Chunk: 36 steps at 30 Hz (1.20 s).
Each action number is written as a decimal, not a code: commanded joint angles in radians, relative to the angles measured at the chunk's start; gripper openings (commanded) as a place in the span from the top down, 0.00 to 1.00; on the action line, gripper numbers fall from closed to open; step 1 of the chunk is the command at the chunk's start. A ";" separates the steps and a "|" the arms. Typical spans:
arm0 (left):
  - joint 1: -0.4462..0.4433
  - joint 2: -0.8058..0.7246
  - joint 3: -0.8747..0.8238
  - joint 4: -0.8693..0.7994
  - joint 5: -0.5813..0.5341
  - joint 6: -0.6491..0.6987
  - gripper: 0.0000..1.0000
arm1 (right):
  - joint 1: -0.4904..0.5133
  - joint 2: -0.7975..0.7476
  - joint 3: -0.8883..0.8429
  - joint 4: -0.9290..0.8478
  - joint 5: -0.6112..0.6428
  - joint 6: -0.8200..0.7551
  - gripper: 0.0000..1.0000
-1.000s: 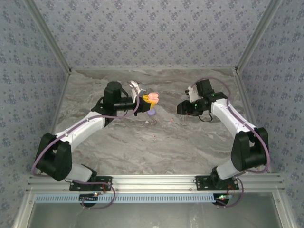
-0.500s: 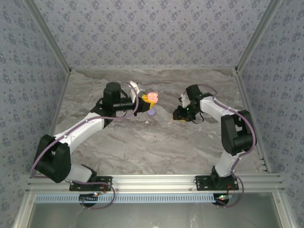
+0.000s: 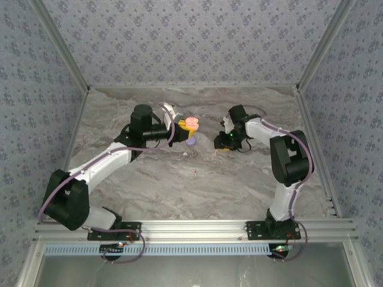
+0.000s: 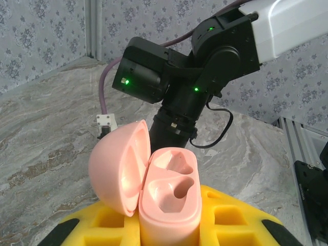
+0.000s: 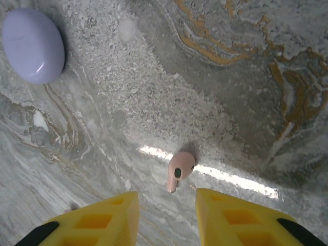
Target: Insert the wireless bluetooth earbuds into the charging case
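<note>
Pink earbud, look: the earbud (image 5: 179, 170) is pale, glossy pink, with a rounded head bearing one dark oval spot and a short stem tapering from it.
Earbud axis: in the right wrist view its long axis runs nearly up-and-down. The head is at the far end, and the stem points back and slightly left, toward the gap between the fingers.
Earbud place: it lies on the grey marble table (image 5: 246, 77), next to a bright streak of reflected light. It sits just ahead of the yellow fingertips and touches neither of them.
Right gripper (image 5: 166, 197): released, with its yellow fingers (image 5: 102, 220) spread apart, low over the table, and nothing between them.
Left gripper (image 3: 182, 124): clenched on the pink charging case (image 4: 168, 192), which stands between its yellow pads and is held up off the table.
Charging case: it is open, with the domed lid (image 4: 115, 171) swung to the left in the left wrist view. Two moulded hollows in the base face upward — both bare.
Lilac case (image 5: 33, 45): a smooth, closed oval resting on the marble, well apart from the earbud at the upper left of the right wrist view.
Right arm (image 4: 205, 56): black wrist housing with green lights, seen beyond the open case in the left wrist view.
</note>
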 commanded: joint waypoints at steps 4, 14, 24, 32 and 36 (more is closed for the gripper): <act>-0.009 -0.026 0.004 0.011 0.002 -0.004 0.95 | 0.034 0.053 0.085 -0.093 0.097 0.018 0.65; -0.009 -0.024 0.002 0.012 0.000 0.001 0.95 | 0.072 0.102 0.158 -0.177 0.187 0.032 0.67; -0.009 -0.024 0.001 0.010 0.000 0.002 0.96 | 0.096 0.137 0.199 -0.209 0.215 0.049 0.69; -0.009 -0.023 0.000 0.011 0.001 0.003 0.96 | 0.104 0.154 0.211 -0.215 0.218 0.056 0.69; -0.010 -0.024 0.000 0.010 0.001 0.004 0.96 | 0.109 0.164 0.220 -0.221 0.228 0.060 0.70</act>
